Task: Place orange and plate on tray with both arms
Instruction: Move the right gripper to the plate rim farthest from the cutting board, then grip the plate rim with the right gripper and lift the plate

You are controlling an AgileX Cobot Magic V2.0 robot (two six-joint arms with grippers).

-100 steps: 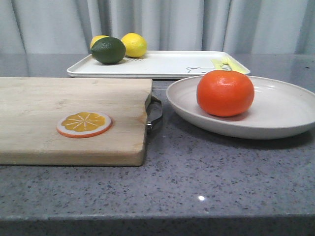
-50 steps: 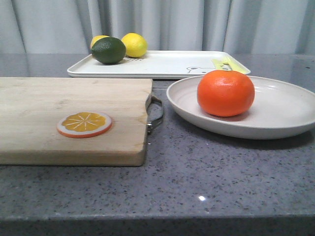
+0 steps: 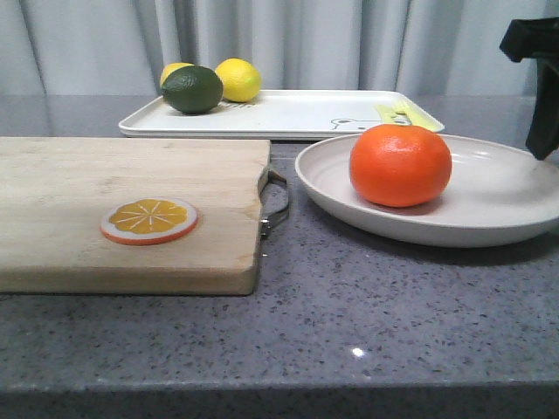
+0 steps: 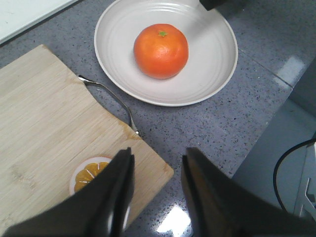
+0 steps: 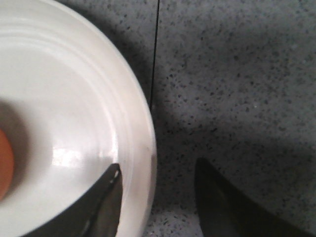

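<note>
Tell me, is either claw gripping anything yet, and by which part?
Nothing is held. The right gripper is open, its fingers straddling the plate rim without closing. The left gripper hangs open above the cutting board.

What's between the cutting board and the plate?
Only the cutting board's metal handle, then bare grey counter before the plate; front view shows it.

The right gripper [image 3: 543, 148] has come into the front view, where neither earlier frame showed it. It now hangs over the plate [image 3: 502, 196], its spread fingers straddling the plate's rim, apparently without touching, one fingertip [image 5: 106, 197] inside.
</note>
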